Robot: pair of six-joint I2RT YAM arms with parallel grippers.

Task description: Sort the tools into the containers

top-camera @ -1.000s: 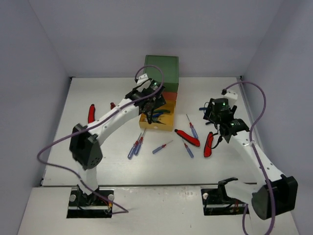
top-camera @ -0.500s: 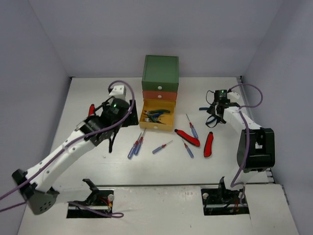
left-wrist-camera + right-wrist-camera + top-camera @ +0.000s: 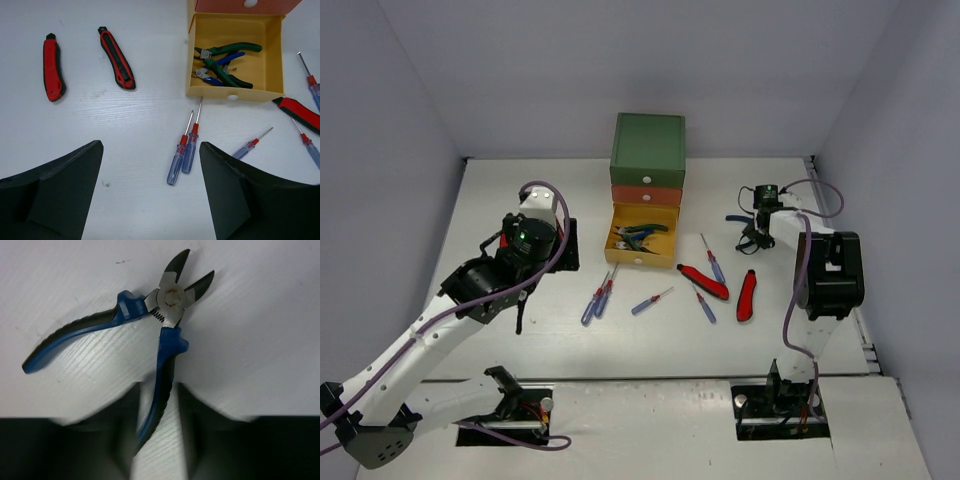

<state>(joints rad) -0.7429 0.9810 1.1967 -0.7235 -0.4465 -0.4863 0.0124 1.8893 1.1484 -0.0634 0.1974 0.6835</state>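
At far right, right fingers (image 3: 210, 450) narrowly straddle one handle of the cutters (image 3: 170, 297), unclosed; left fingers (image 3: 240, 200) gape empty. Pinching a single handle could let them swing loose.

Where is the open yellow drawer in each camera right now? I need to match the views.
Top external: open yellow drawer, centre of frame.
Left wrist: drawer at upper right, pliers inside.
Right wrist: not in it.
Shared landmark for those two: blue-handled screwdrivers paired just before its front wall.

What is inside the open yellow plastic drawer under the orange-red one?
Green-handled pliers and blue-handled pliers lie crossed in the yellow drawer. Its rear part, under the orange-red drawer, is hidden.
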